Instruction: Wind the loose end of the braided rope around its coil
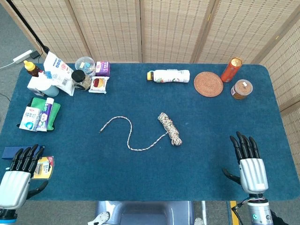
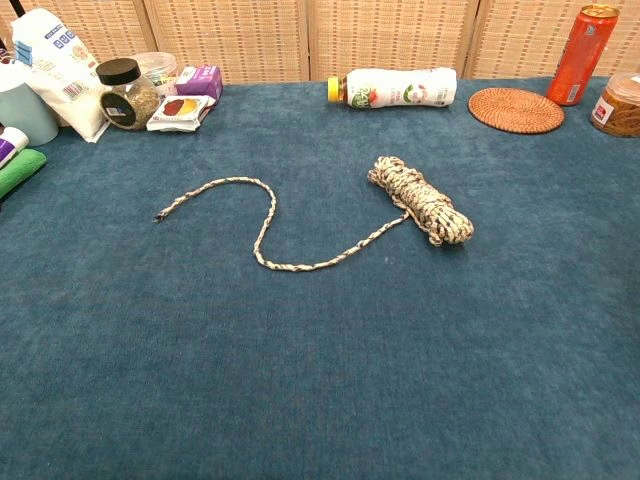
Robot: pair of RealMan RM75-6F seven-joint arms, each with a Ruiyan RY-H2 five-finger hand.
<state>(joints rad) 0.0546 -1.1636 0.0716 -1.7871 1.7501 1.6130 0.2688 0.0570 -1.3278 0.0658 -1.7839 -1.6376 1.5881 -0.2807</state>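
Left hand: left hand (image 1: 18,174) hovered over the near left edge of the counter (image 1: 140,178), fingers (image 1: 26,157) straight, slightly spread, holding nothing; it half covered a small yellow packet (image 1: 43,167).
Right hand: right hand (image 1: 251,164) hovered over the near right corner, fingers (image 1: 243,144) extended and apart, empty, well apart from the rope.
Coil: braided rope coil (image 2: 422,198) lay mid-counter, a short tight hank, lying at a slant with one end nearer the far side.
Loose end: loose end (image 2: 265,222) ran out from the middle of the coil toward the left in an S-curve, its frayed tip (image 2: 158,217) lying flat and free.
Handling: rope looked light, soft and limp, likely to sag and trail when lifted; the braid probably gave good friction, not slippery or fragile. The coil, being light, would probably slide or roll unless pinned.
Where to hold: judged best to pinch the loose strand near its tip or mid-curve with the left hand, while the right steadied the coil by one end, leaving its waist bare for winding.
Far edge: lying white bottle (image 1: 169,76), woven coaster (image 1: 208,84), orange can (image 1: 231,69) and snack clutter stood well clear.
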